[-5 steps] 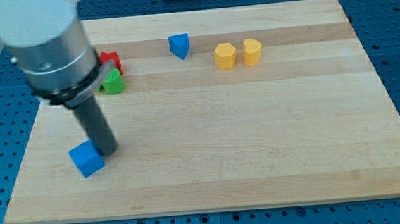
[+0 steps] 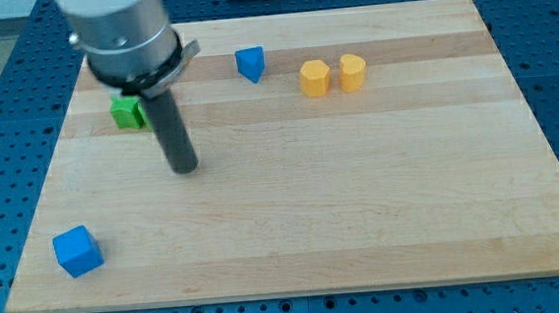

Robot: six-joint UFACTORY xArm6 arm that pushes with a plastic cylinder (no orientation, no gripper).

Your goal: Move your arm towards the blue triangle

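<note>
The blue triangle [image 2: 249, 63] lies near the top of the wooden board [image 2: 361, 190], left of centre. My tip [image 2: 184, 167] rests on the board below and to the left of it, well apart. A blue cube [image 2: 77, 252] sits at the board's lower left, far from the tip. A green block [image 2: 126, 112] shows at the upper left, partly hidden behind the rod and the arm's body.
Two yellow blocks, a hexagon-like one [image 2: 314, 77] and a heart-like one [image 2: 353, 71], lie right of the blue triangle. The arm's grey body [image 2: 123, 34] covers the board's upper left corner. A blue perforated table surrounds the board.
The tip has moved up and right, away from the blue cube. The blue cube now lies further down and left. The red block is now hidden behind the arm.
</note>
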